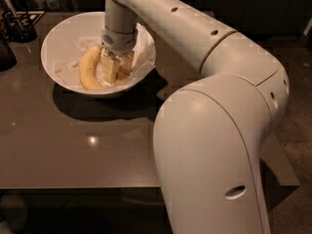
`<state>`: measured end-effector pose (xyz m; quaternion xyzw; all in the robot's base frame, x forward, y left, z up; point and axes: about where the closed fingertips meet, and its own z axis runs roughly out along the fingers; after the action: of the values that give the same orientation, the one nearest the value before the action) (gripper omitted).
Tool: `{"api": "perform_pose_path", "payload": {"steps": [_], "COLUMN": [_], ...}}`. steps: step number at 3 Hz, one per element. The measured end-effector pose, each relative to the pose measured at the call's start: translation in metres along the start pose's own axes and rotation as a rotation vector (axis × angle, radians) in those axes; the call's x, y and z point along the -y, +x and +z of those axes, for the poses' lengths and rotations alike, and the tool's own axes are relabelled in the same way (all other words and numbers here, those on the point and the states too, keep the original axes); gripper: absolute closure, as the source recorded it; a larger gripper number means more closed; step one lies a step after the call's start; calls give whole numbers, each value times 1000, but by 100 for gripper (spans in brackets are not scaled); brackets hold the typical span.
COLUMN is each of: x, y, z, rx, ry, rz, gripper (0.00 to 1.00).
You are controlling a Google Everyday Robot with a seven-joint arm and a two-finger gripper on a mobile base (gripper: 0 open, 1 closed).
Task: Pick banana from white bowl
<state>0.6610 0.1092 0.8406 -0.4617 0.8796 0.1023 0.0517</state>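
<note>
White and wide, the round bowl point(57, 39) holds a yellow banana beside a brown, crumbly-looking item. The pale gripper point(112, 68) is down between them; clamped or not, can't tell.

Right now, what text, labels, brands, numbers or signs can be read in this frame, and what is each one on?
No readable text anywhere in this view.
The white bowl: plain, no print.
The robot arm and its gripper, lowered into the bowl: no markings show.
The dark items at the top left: too dim to read any label.
</note>
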Motion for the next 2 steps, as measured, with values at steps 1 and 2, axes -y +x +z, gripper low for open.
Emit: {"api": "perform_pose_path", "payload": {"steps": [1, 2], "x": [0, 0], "y": [0, 0], "z": [0, 0], "rx": [0, 0], "ry": [0, 0], "rz": [0, 0], "gripper": [80, 99]}}
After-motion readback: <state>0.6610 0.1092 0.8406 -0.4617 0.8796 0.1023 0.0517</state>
